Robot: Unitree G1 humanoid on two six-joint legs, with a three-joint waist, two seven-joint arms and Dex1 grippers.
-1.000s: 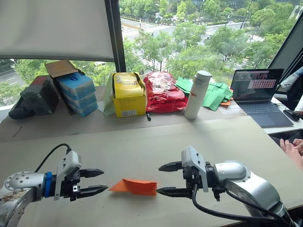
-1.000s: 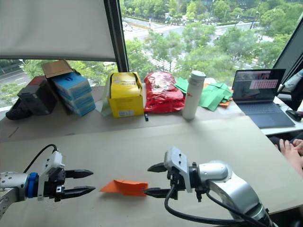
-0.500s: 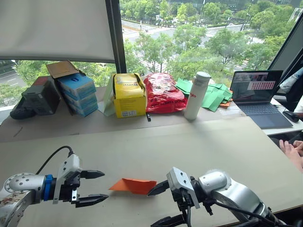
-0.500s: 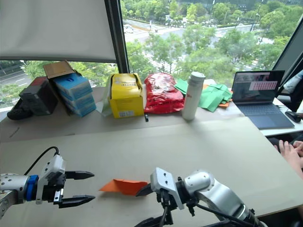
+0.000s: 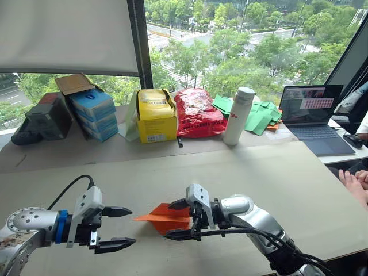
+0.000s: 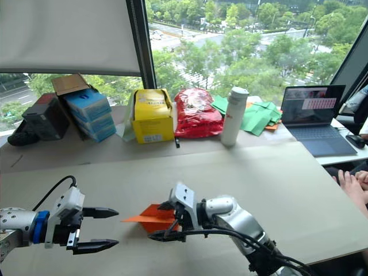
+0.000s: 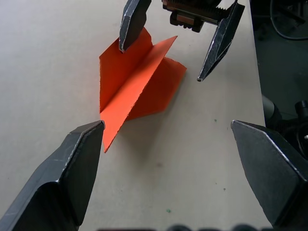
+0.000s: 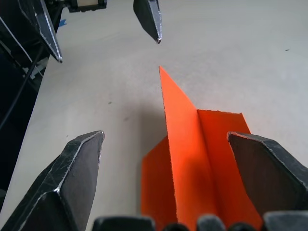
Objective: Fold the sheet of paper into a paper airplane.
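The sheet of paper point(image 5: 163, 218) is orange and folded into a pointed wedge, the paper airplane point(image 7: 137, 85), lying on the table point(image 5: 259, 172) near its front edge. Its point faces my left gripper and one flap stands up along the middle crease. My right gripper point(image 5: 173, 219) is open and straddles the wide end; in the left wrist view its far finger overlaps the paper's far flap and the near finger is apart. My left gripper point(image 5: 130, 227) is open and empty, a short way off the paper's point point(image 8: 161, 72).
Along the back of the table stand blue boxes point(image 5: 93, 114), a yellow box point(image 5: 156, 115), a red plastic bag point(image 5: 198, 112), a white bottle point(image 5: 240, 115), green papers point(image 5: 260, 114) and a laptop point(image 5: 313, 112). A person's hand point(image 5: 355, 185) rests at the right edge.
My right gripper dipped low, then swung left onto the paper's wide end. The paper, flat before, now has a flap standing up. My left gripper opened wider and edged right.
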